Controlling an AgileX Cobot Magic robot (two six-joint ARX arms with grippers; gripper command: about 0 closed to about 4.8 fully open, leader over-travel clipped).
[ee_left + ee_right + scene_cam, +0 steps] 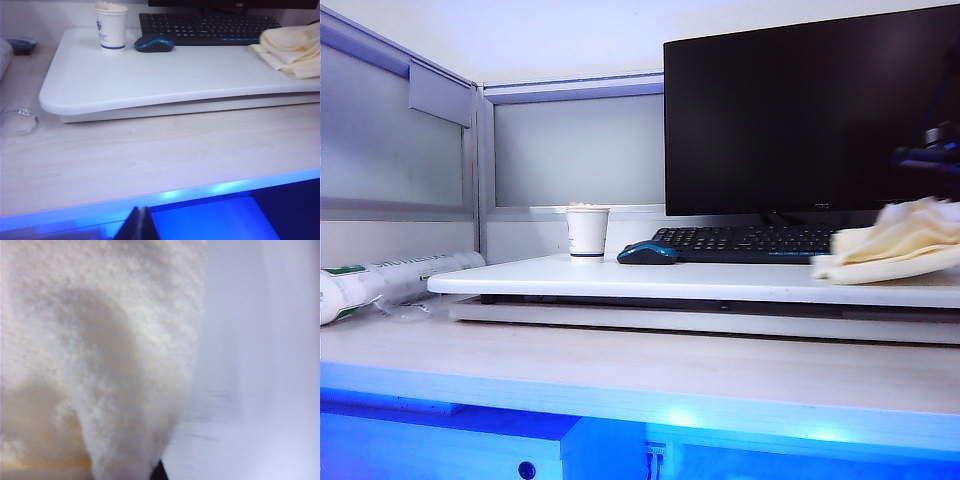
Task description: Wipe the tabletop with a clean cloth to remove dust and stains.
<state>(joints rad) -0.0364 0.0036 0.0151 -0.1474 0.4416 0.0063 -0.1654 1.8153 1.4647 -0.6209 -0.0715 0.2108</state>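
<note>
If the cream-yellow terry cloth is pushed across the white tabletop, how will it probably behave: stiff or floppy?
Probably floppy: the cream-yellow terry cloth lies in soft bunched folds on the white tabletop. It may bunch further instead of sliding flat. It looks light; the right gripper, shut on the cloth, shows only a dark tip. The left gripper is low, off the tabletop.

Office cubicle; monitor, keyboard

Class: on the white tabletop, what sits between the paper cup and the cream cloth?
The blue mouse lies near the paper cup; onward to the cloth, bare tabletop, per the left wrist view.
</note>
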